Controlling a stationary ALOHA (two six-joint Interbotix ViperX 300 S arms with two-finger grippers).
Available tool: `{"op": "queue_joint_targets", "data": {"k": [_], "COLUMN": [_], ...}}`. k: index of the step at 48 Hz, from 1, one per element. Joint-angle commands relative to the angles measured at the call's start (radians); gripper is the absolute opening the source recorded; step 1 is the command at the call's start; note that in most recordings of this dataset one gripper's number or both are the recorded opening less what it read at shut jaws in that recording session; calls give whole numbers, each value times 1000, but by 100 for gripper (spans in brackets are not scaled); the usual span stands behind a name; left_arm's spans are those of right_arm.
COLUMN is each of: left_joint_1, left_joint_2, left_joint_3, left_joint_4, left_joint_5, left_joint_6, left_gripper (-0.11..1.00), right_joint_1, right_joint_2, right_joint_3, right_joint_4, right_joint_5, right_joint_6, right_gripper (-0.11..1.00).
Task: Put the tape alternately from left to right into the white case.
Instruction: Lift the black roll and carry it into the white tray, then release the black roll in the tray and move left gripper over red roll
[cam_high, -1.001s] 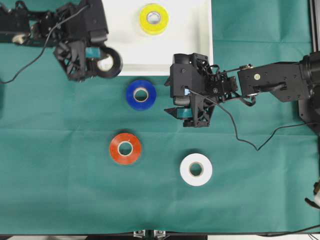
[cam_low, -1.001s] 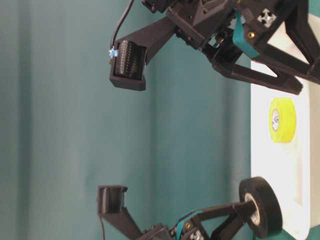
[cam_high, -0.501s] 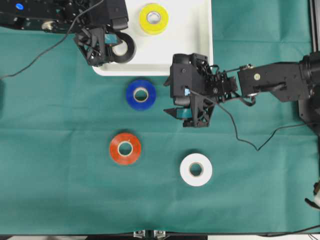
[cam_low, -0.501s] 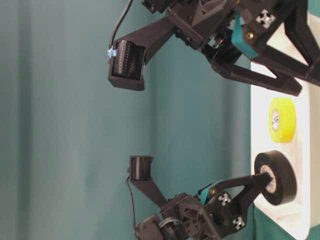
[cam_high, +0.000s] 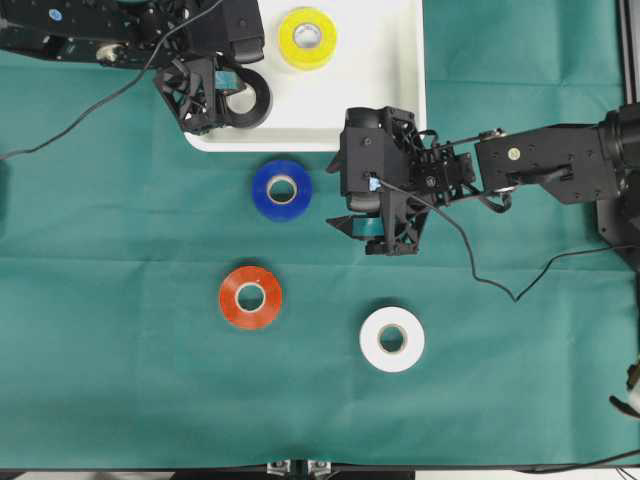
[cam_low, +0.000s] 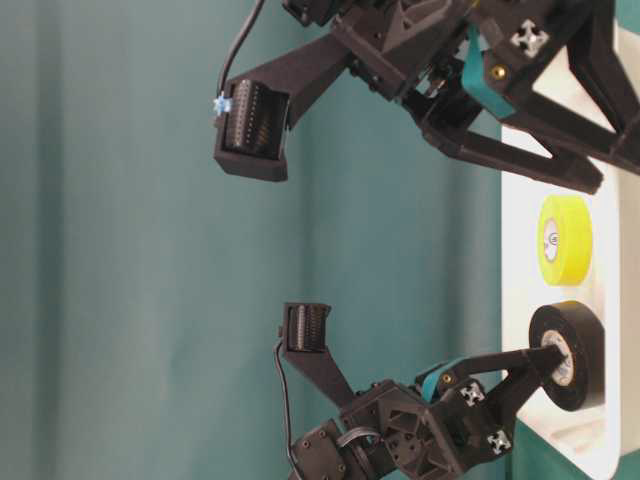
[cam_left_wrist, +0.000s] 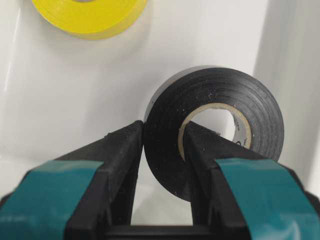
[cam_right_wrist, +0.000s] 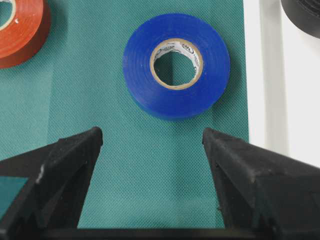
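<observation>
My left gripper (cam_high: 228, 100) (cam_left_wrist: 162, 132) is shut on the black tape (cam_high: 250, 112) (cam_left_wrist: 215, 100), one finger through its core and one outside the ring. It holds the roll inside the white case (cam_high: 380, 90) (cam_left_wrist: 60, 100), at the case's near-left corner. The yellow tape (cam_high: 307, 55) (cam_left_wrist: 90, 17) lies further in. My right gripper (cam_high: 345, 185) (cam_right_wrist: 151, 135) stands open over the cloth, with nothing between its fingers. The blue tape (cam_high: 265, 195) (cam_right_wrist: 140, 90) lies just ahead of it. The red-orange tape (cam_high: 230, 300) and the white tape (cam_high: 375, 345) lie flat nearer the front.
A green cloth (cam_high: 120, 330) covers the table. The case's near rim (cam_right_wrist: 260, 75) runs close to the blue roll. Black cables (cam_high: 470, 265) trail from both arms across the cloth.
My left gripper has carried the black tape from above the case's left edge to inside the case's near-left corner. The right arm and the other rolls have stayed put.
</observation>
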Motion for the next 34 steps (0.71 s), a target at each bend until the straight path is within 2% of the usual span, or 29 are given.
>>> {"op": "queue_joint_targets", "data": {"k": [1, 4, 9, 13, 18, 22, 24, 34], "left_joint_1": [3, 3, 3, 3, 2, 0, -2, -35], "left_joint_2": [-15, -17, -26, -40, -64, -87, -98, -126], "left_joint_3": [-20, -17, -8, 3, 18, 29, 35, 58], "left_joint_4": [2, 2, 2, 2, 0, 0, 0, -5], "left_joint_5": [-8, -6, -3, -2, -2, -2, -2, 0], "left_joint_6": [3, 3, 2, 0, -5, -8, -9, -15], "left_gripper": [-5, -1, 17, 38, 71, 91, 95, 95], "right_joint_1": [3, 3, 3, 3, 3, 3, 3, 3], "right_joint_2": [-11, -11, -11, -11, -11, -11, -11, -11], "right_joint_3": [-11, -11, -9, -9, -9, -9, -9, -9], "right_joint_4": [-3, -5, -5, -5, -5, -5, -5, -5], "right_joint_5": [-8, -8, -8, -8, -8, -9, -9, -12], "right_joint_6": [-2, -2, -2, -2, -2, -2, -2, -2], "right_gripper": [84, 84, 84, 84, 84, 84, 84, 84]}}
